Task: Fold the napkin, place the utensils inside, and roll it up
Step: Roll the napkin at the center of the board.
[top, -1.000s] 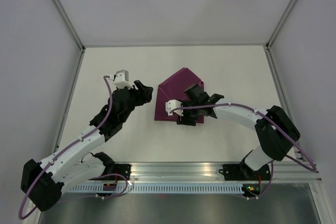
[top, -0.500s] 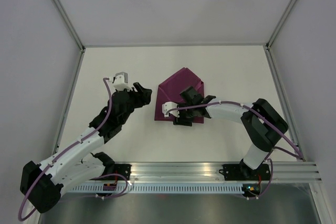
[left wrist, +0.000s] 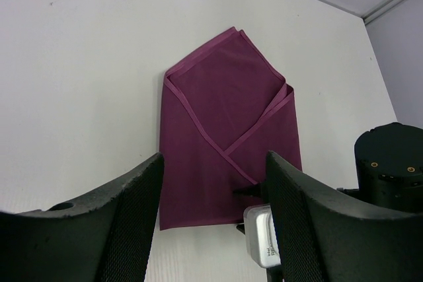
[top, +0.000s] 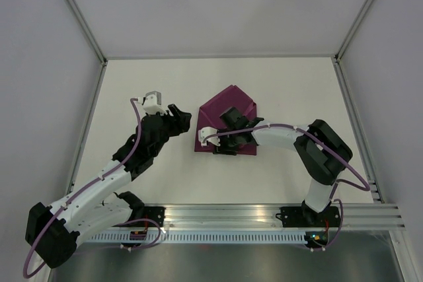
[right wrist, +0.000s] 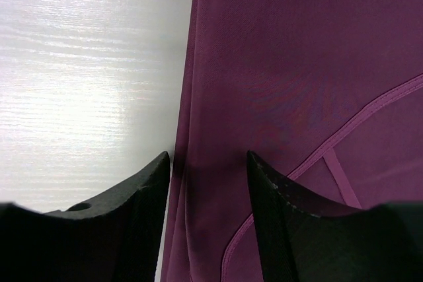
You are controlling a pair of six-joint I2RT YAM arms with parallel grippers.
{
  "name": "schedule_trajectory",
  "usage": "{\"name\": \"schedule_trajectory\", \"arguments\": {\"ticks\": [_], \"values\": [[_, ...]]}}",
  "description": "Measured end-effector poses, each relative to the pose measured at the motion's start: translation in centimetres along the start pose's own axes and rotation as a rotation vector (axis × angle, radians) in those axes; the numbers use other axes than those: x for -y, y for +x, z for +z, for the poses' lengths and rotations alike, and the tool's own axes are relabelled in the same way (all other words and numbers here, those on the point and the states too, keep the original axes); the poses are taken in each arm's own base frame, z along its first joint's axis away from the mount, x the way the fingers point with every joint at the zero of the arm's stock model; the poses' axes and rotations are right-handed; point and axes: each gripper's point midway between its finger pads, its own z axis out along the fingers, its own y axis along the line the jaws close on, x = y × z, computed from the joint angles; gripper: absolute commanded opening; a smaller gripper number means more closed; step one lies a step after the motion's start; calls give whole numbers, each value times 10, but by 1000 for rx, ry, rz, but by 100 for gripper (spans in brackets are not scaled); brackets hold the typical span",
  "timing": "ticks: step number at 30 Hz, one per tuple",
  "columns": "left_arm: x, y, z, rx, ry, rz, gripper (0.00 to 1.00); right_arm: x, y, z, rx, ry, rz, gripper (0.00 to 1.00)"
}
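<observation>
Straddling napkin (right wrist: pixel 297 97) edge, right tool (right wrist: pixel 208 160) apart; left tool (left wrist: pixel 215 160) apart, over table (left wrist: pixel 79 64).

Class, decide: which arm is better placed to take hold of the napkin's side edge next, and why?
Right. The right fingers are low over the napkin with its edge between them; the left fingers stand off beside it, apart from the cloth.

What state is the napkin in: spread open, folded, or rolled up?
Folded. The napkin lies flat on the table, its flaps turned inward with hems crossing over its middle; no roll is started.
</observation>
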Motion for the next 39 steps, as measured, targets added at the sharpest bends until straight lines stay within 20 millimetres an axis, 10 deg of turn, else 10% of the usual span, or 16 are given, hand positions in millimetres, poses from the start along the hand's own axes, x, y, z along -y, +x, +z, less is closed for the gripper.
{"name": "schedule_trajectory", "arguments": {"ticks": [24, 39], "values": [[-2, -1, -8, -6, 8, 44, 65, 1, 7, 1, -60, -24, 15, 17], [15, -8, -28, 65, 167, 144, 31, 5, 7, 2, -65, -209, 167, 12]]}}
